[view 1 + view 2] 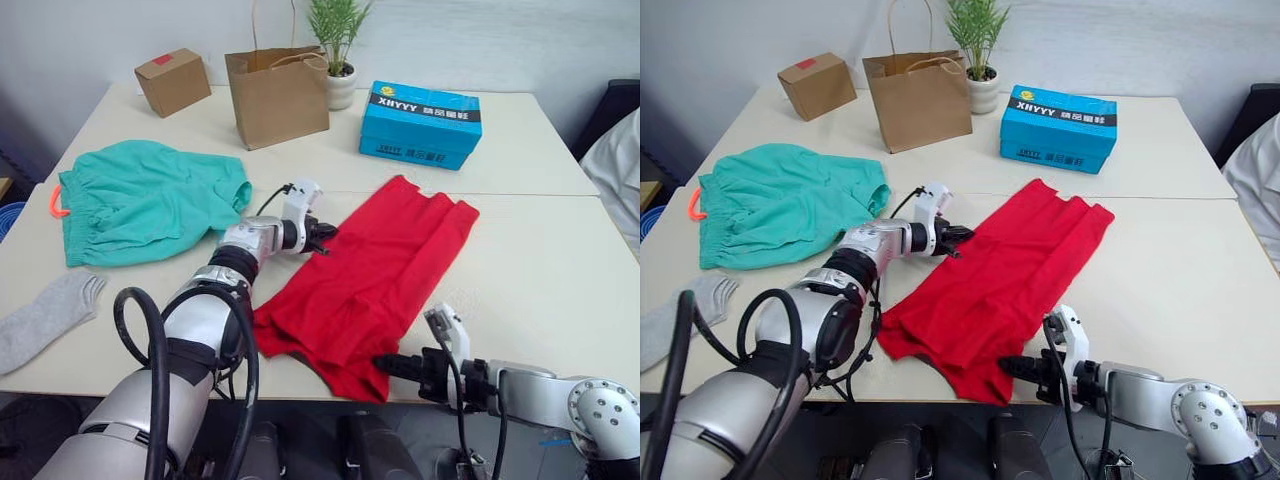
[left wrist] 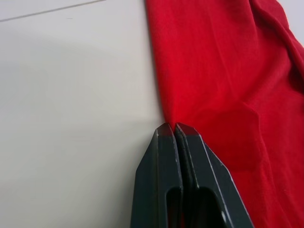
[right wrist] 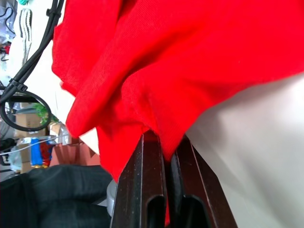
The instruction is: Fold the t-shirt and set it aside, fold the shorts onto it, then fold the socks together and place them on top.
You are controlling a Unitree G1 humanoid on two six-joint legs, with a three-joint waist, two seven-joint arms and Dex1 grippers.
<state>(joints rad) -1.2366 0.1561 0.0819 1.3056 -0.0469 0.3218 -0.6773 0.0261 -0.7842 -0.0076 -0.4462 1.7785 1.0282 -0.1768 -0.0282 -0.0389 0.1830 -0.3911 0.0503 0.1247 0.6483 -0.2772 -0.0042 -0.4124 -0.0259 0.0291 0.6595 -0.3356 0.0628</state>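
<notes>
The t-shirt is stretched lengthwise from the table's near edge toward the blue box; its near end is clamped by the right pincer, its shorts-facing long edge by the left pincer.

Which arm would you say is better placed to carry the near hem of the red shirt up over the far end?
Right. The right gripper is shut on the t-shirt at its near hem; the left gripper pinches the side edge, midway along.
</notes>
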